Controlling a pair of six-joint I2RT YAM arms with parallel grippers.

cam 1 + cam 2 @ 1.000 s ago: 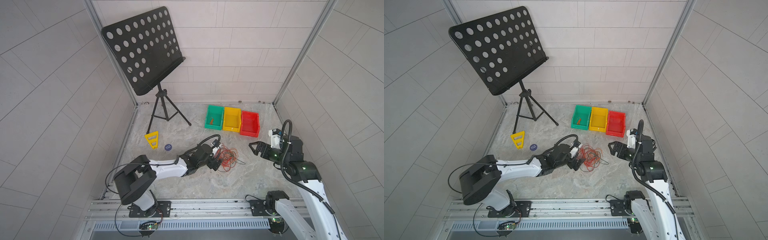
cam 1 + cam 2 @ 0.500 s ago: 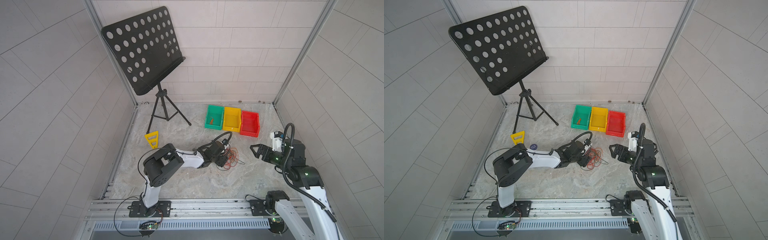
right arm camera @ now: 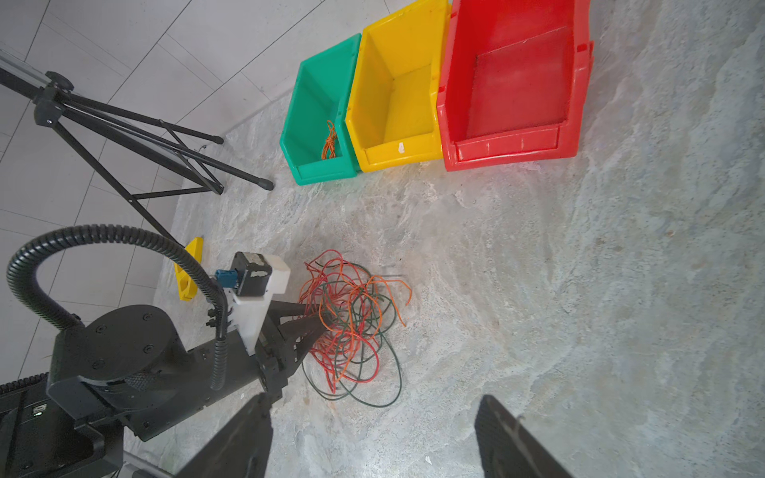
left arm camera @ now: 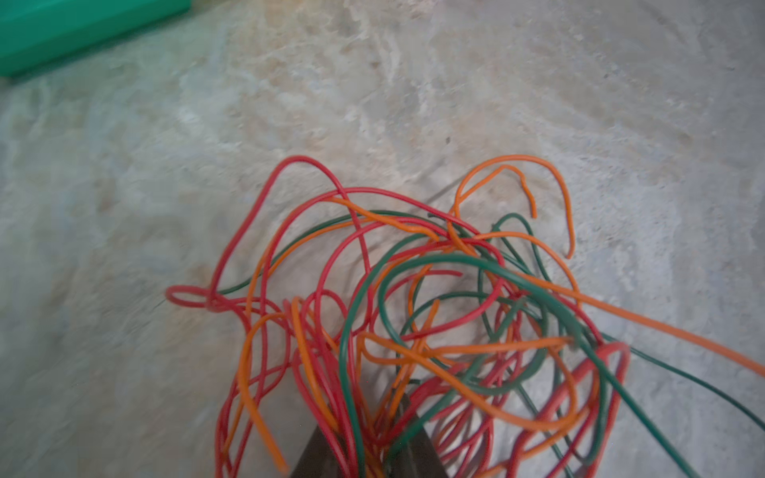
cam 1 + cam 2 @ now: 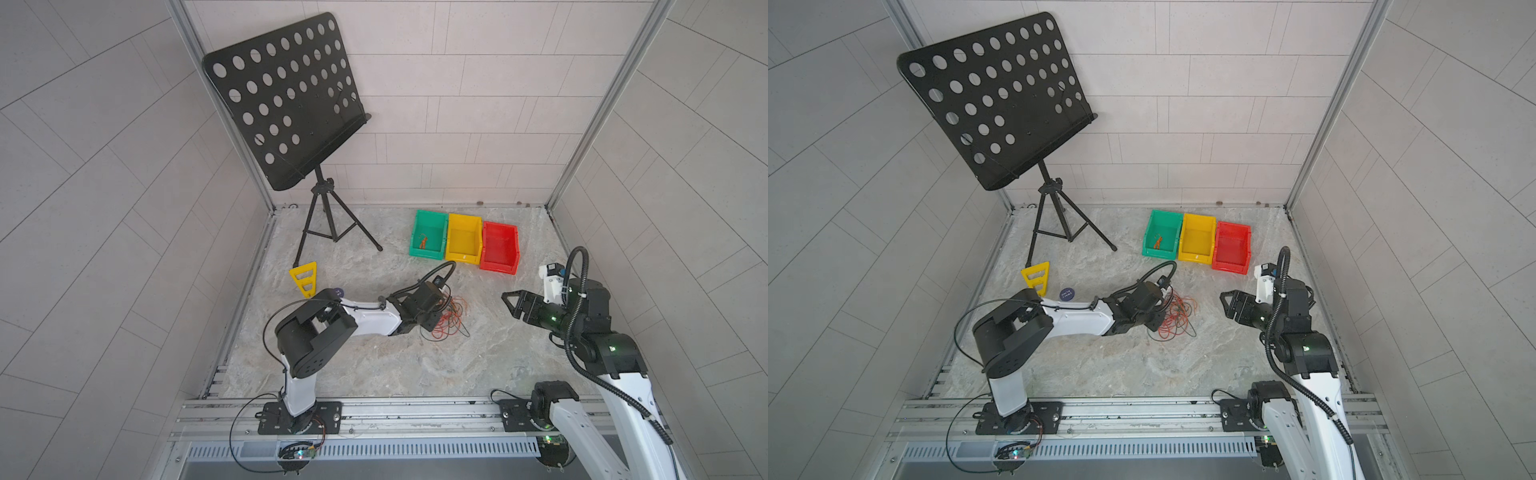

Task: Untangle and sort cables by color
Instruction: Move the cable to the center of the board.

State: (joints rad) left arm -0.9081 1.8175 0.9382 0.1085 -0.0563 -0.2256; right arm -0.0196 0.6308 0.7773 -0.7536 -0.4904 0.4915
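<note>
A loose tangle of thin red, orange and dark green cables (image 5: pixel 451 322) (image 5: pixel 1177 318) (image 3: pixel 352 331) lies mid-floor. My left gripper (image 5: pixel 438 319) (image 5: pixel 1160 322) (image 3: pixel 321 319) reaches into its near-left side. In the left wrist view its two dark fingers stand close together (image 4: pixel 372 434), shut on several red, orange and green strands of the cables (image 4: pixel 414 310). My right gripper (image 5: pixel 509 301) (image 5: pixel 1227 301) (image 3: pixel 372 418) hovers to the right of the pile, open wide and empty. A small orange bundle (image 3: pixel 329 142) lies in the green bin (image 5: pixel 426 254).
Green, yellow (image 5: pixel 461 258) and red (image 5: pixel 496 267) bins stand in a row behind the pile. A black music stand on a tripod (image 5: pixel 320 216) occupies the back left. A yellow triangular piece (image 5: pixel 305 280) and a dark blue disc (image 5: pixel 1067 294) lie near the left wall.
The left arm's elbow has swung in toward the pile and its jaws have closed on strands of the tangle. The right gripper has hardly moved; its jaws have narrowed slightly.
</note>
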